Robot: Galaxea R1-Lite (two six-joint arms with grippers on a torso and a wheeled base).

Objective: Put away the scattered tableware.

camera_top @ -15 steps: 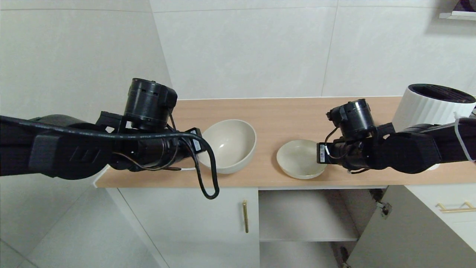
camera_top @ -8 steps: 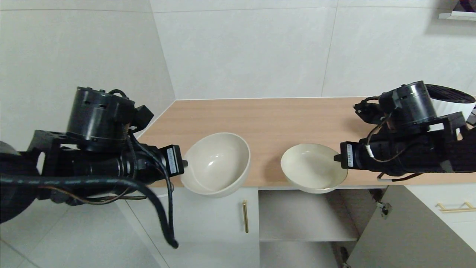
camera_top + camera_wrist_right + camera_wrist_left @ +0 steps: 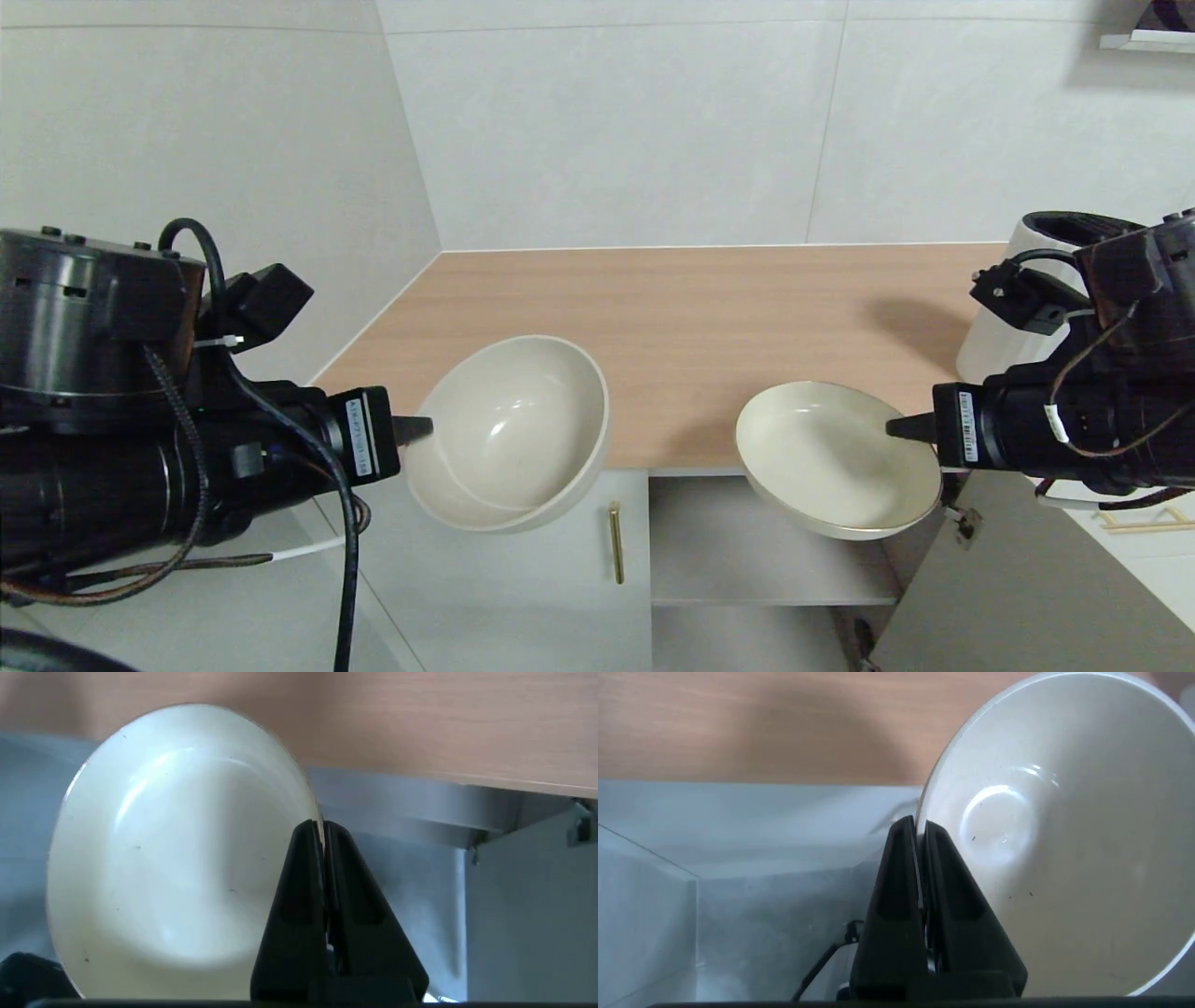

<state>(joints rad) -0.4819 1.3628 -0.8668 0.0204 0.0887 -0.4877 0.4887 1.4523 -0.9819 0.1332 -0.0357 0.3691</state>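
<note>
My left gripper (image 3: 415, 428) is shut on the rim of a deep cream bowl (image 3: 509, 429), held in the air past the front edge of the wooden counter (image 3: 672, 308). The left wrist view has its fingers (image 3: 920, 873) pinching that bowl (image 3: 1055, 821) by the rim. My right gripper (image 3: 901, 427) is shut on the rim of a shallower cream bowl (image 3: 836, 457), also lifted off and in front of the counter, above the open cabinet (image 3: 761, 532). The right wrist view shows that gripper (image 3: 322, 859) clamped on the shallow bowl (image 3: 177, 849).
A white ribbed container (image 3: 1046, 289) stands at the counter's right end behind my right arm. Below the counter, a cabinet door (image 3: 1018, 579) hangs open at the right, showing a bare shelf (image 3: 775, 583). A closed door with a brass handle (image 3: 615, 541) sits left of it.
Both arms pulled back toward me and apart, lifting both bowls off the counter and carrying them out past its front edge.
</note>
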